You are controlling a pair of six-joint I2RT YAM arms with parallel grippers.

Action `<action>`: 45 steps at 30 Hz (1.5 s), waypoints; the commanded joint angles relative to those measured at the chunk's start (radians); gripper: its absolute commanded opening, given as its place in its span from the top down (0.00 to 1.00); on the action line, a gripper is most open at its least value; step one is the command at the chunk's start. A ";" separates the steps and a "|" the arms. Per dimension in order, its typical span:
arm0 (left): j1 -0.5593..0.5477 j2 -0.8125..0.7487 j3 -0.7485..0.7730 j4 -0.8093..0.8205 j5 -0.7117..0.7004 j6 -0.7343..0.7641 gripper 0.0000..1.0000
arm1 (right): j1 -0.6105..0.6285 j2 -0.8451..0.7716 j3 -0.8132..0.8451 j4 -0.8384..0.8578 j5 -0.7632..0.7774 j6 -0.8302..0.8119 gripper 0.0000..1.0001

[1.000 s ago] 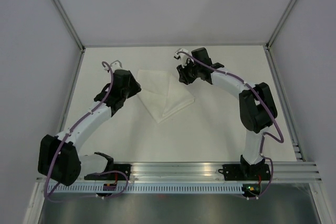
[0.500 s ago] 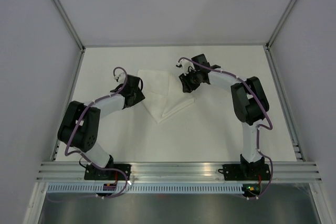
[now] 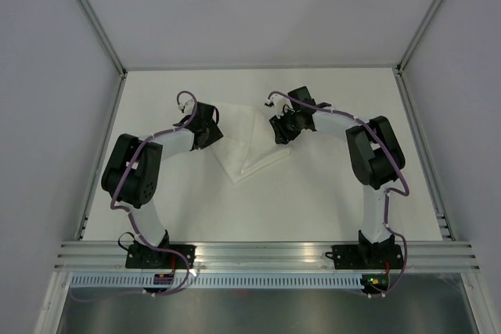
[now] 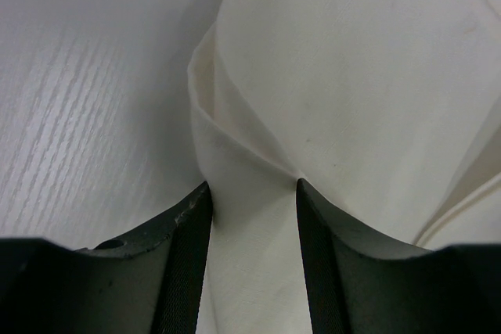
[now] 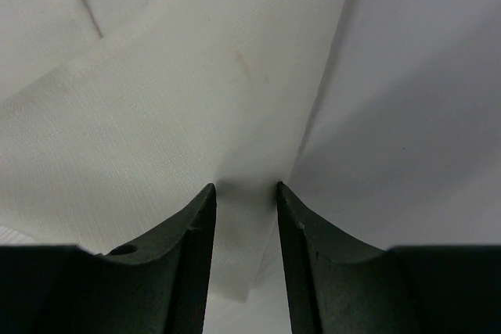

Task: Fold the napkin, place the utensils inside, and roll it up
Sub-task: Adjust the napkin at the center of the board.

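Top external: napkin (image 3: 246, 146) on table (image 3: 313, 201) between left gripper (image 3: 214, 134), right gripper (image 3: 280, 132).

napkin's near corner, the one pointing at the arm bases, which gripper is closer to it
Left, slightly. The left gripper straddles the left edge of the napkin; the right gripper straddles its right edge, farther from that corner.

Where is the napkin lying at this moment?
In the top view the napkin lies folded on the table, between the left gripper at its left edge and the right gripper at its right edge.
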 commanded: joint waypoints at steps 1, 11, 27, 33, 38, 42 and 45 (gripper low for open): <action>0.004 0.065 0.048 0.009 0.056 0.030 0.48 | -0.003 -0.039 -0.064 -0.031 0.017 0.015 0.57; 0.002 0.154 0.179 -0.003 0.145 0.107 0.48 | -0.008 -0.142 -0.176 -0.062 -0.006 0.050 0.57; 0.010 0.177 0.342 -0.034 0.203 0.216 0.40 | -0.014 -0.270 -0.178 -0.148 0.043 0.070 0.52; 0.025 -0.007 0.313 -0.038 0.198 0.288 0.36 | -0.014 -0.369 -0.140 -0.140 0.081 0.015 0.47; 0.027 -0.194 0.227 -0.031 0.188 0.345 0.36 | 0.000 -0.461 -0.192 -0.057 0.055 -0.074 0.47; 0.019 -0.327 0.155 -0.008 0.186 0.350 0.37 | 0.066 -0.549 -0.317 0.021 0.109 -0.190 0.46; 0.007 -0.429 0.080 0.020 0.178 0.342 0.37 | 0.162 -0.604 -0.386 0.082 0.161 -0.270 0.44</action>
